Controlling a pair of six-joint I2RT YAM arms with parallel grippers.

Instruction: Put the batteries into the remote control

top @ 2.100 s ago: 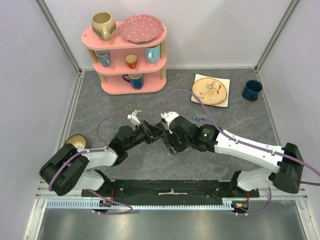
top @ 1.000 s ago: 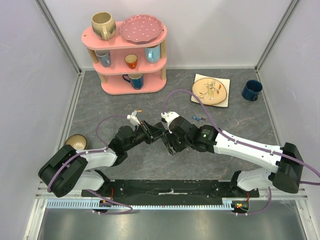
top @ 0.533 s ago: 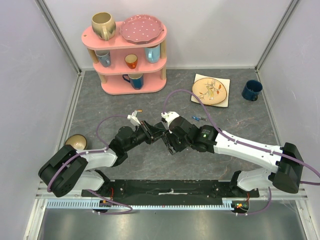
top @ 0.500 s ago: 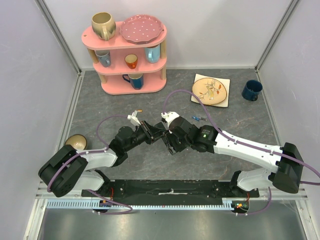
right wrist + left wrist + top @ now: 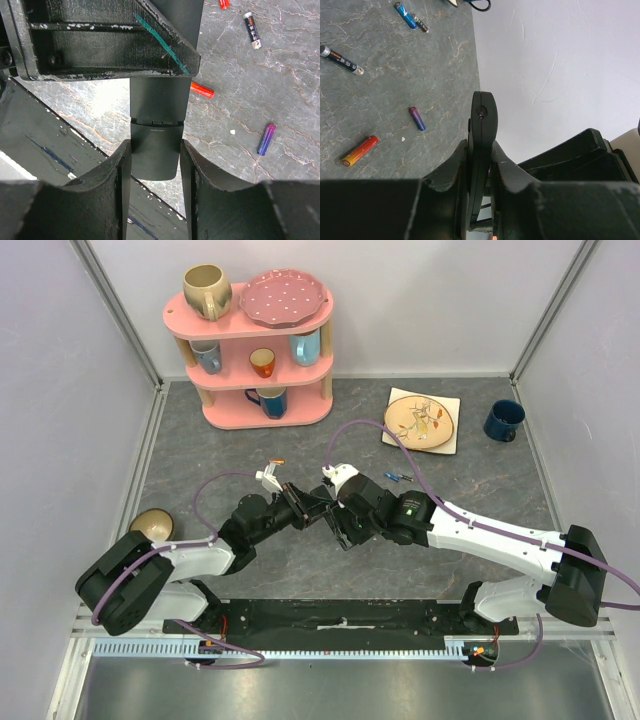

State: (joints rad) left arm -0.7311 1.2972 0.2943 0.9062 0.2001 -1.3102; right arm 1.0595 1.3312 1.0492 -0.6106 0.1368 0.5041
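Observation:
The black remote control (image 5: 482, 115) is held above the table between both grippers. My left gripper (image 5: 481, 150) is shut on it edge-on, its fingers (image 5: 445, 170) pressing its flat faces. My right gripper (image 5: 155, 150) is shut on the remote's end (image 5: 156, 150), with its pads against the two side edges of the cover piece below a seam. In the top view the grippers meet at mid-table (image 5: 322, 512). Batteries lie loose on the table: an orange-red one (image 5: 359, 150), a purple-blue one (image 5: 265, 139), a dark one (image 5: 252, 30) and a blue one (image 5: 405, 15).
A pink shelf (image 5: 262, 350) with mugs and a plate stands at the back left. A patterned plate (image 5: 422, 418) on a napkin and a dark blue mug (image 5: 503, 420) are at the back right. A bowl (image 5: 152, 524) sits by the left arm.
Almost nothing has changed. Both grippers stay on the remote at mid-table, and the left wrist has shifted very slightly.

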